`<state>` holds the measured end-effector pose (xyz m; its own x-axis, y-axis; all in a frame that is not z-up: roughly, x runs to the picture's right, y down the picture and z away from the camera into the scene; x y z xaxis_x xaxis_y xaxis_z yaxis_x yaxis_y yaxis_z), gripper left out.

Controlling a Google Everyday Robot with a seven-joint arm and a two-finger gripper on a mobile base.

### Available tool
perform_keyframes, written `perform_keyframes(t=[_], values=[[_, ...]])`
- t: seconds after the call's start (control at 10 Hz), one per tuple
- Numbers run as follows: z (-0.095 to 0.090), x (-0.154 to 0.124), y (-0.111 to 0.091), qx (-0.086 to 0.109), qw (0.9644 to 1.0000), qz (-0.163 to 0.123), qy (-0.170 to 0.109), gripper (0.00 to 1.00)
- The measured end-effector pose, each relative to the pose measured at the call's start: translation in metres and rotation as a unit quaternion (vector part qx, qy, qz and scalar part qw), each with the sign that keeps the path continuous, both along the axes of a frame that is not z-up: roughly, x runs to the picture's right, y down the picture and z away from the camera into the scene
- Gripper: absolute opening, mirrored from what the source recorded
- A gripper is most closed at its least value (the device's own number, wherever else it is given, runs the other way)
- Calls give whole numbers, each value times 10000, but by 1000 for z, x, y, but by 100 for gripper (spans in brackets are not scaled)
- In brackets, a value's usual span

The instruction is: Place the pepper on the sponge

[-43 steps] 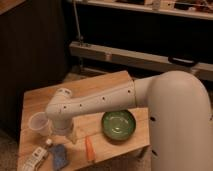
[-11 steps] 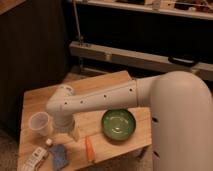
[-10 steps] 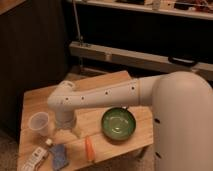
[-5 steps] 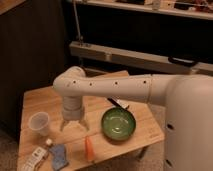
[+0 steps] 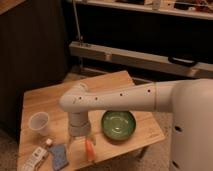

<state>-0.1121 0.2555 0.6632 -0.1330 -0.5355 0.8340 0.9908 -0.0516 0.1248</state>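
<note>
Pepper [image 5: 89, 149]: orange. Sponge [image 5: 59, 156]: blue-grey. Bowl [image 5: 118, 123]: green, paler inside. Cup [image 5: 39, 123]: whitish, see-thru. Bottle [image 5: 34, 156]: white w/ grey marks. Bench [image 5: 50, 97]: pale wood grain. Arm [image 5: 115, 97]: white w/ small dark dots. Gripper [image 5: 81, 141]: pale grey, near bench's 6 o'clock edge, pepper at its 5 o'clock.

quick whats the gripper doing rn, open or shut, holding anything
gripper: open, holding nothing, pointing down just over the pepper, which lies on the table.
</note>
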Motion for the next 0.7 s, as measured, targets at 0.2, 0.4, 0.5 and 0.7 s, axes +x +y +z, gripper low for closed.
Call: perform_keyframes(t=[0.2, 0.4, 0.5, 0.7], values=[[2, 4, 11, -36, 9998, -172, -38, 70], [4, 7, 26, -103, 9993, -355, -48, 70], [7, 8, 34, -131, 9990, -424, -43, 70], [10, 10, 48, -153, 9984, -544, -11, 70]])
